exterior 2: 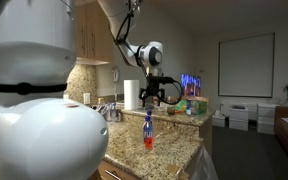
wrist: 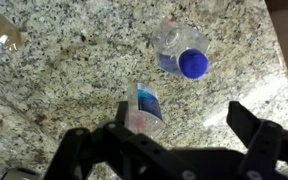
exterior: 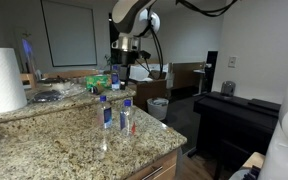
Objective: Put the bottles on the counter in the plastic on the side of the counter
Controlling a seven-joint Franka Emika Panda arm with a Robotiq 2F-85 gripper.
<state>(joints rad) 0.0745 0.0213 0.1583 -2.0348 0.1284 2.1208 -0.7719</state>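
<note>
2 opposed exterior views over counter (exterior: 54,140); wrist view downward, close

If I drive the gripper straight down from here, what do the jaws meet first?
Probably the blue-labelled bottle standing below the open gripper, nearer one jaw. The blue-capped bottle sits off the line. Miss it and you reach the counter; depth is unclear.

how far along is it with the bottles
Done: nothing visible; the lined bin shows no bottle inside. In hand: nothing; the gripper hangs open above two bottles on the counter. Left: moving every bottle into the bin.
</note>
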